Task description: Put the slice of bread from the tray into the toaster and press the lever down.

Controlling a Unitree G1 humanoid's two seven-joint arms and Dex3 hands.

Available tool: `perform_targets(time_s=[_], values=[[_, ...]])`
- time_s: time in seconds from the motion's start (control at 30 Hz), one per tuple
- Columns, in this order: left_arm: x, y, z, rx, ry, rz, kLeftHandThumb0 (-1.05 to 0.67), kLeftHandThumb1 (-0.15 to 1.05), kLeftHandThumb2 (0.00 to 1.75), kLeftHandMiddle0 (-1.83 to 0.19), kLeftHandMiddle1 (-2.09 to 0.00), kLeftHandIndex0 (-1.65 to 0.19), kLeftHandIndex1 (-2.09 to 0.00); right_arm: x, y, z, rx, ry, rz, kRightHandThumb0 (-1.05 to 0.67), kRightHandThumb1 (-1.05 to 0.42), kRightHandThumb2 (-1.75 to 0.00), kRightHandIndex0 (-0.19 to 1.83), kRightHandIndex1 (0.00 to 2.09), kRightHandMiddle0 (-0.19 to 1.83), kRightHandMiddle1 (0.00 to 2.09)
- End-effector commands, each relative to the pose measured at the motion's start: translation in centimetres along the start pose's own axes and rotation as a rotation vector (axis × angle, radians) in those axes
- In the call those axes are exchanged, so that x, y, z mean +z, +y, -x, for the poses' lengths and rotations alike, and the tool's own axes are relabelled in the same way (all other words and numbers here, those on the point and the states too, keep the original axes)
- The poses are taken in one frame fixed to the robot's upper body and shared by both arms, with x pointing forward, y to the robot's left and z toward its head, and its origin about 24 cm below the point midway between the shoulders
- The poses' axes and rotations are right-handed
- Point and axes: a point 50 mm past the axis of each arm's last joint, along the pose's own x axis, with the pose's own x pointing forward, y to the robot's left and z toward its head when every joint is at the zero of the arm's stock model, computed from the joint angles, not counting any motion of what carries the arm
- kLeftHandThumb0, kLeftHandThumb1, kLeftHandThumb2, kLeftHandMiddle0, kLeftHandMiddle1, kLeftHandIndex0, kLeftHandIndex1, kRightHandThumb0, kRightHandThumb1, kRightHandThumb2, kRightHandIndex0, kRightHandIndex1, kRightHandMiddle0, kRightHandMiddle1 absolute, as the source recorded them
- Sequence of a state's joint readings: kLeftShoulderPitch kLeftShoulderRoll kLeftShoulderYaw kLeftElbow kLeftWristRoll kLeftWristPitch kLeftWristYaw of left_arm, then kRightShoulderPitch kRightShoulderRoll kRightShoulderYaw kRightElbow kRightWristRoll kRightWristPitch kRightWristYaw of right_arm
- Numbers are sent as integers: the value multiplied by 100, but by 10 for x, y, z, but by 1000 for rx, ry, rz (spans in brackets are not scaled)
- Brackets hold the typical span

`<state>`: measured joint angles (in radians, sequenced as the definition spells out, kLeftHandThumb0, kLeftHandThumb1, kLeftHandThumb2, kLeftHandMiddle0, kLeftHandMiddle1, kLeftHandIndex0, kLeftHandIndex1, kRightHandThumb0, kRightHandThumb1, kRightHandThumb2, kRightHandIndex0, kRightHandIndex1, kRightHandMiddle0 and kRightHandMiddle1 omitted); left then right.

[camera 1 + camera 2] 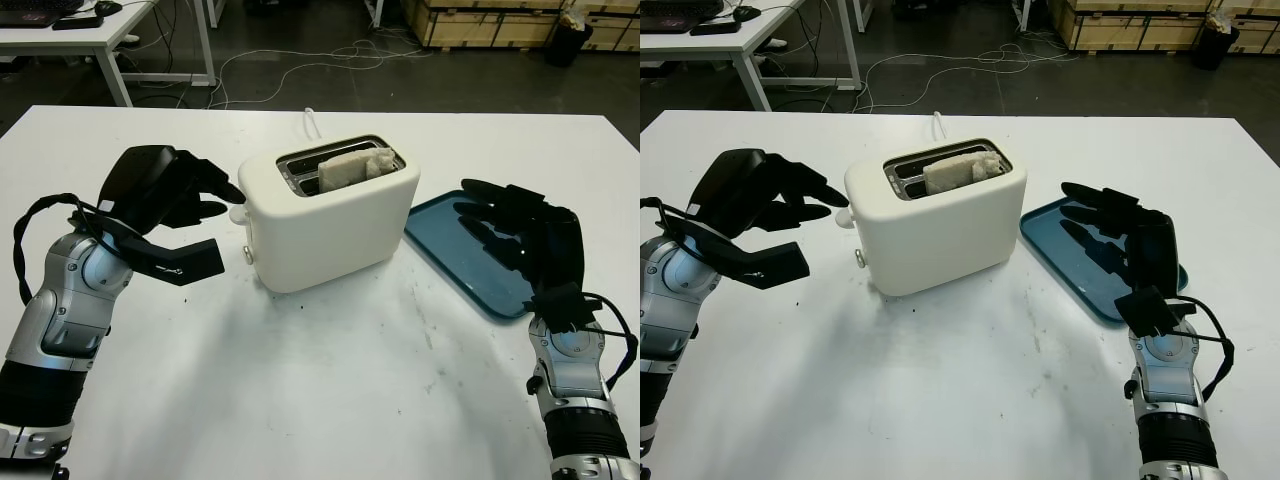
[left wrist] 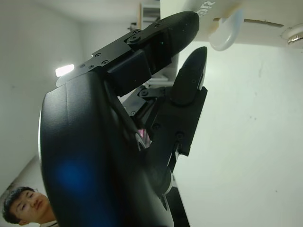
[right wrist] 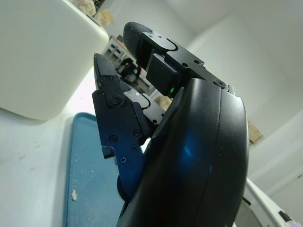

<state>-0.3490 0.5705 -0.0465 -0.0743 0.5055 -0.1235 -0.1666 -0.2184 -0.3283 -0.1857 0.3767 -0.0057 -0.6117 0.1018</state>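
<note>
Bread slice (image 1: 352, 166): seated in toaster (image 1: 330, 215) slot, tray (image 1: 455, 245) vacated. Lever (image 1: 238, 213): apparently unpressed. Left hand (image 1: 175, 195): empty, fingers (image 1: 222, 190) extended at lever, poised to press. Right hand (image 1: 515, 235): open, idle over tray. White counter (image 1: 320, 380).

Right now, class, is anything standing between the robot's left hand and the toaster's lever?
Nothing visible does: the left hand, open, has its fingertips right at the pale round lever knob on the cream toaster.
</note>
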Motion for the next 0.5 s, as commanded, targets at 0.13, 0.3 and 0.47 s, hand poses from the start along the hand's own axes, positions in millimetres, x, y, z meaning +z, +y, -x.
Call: perform_targets(time_s=[0.13,0.3,0.47], values=[[2,3,-3,-7,2,-32,-13,73,0,-96,-123,-134,-4,2,-1,2,-6,-23,-9,-22,-89,0,109,3,98,1],[3,7,-1,-8,5,-51,-13,73,0,-99,-121,-135,-4,2,0,2,-6,-19,-25,-21,-89,0,109,3,97,1],[2,6,1,-25,29,-44,-11,73,0,-98,-121,-134,-3,2,1,3,-8,-21,-20,-21,-89,0,110,3,98,1]])
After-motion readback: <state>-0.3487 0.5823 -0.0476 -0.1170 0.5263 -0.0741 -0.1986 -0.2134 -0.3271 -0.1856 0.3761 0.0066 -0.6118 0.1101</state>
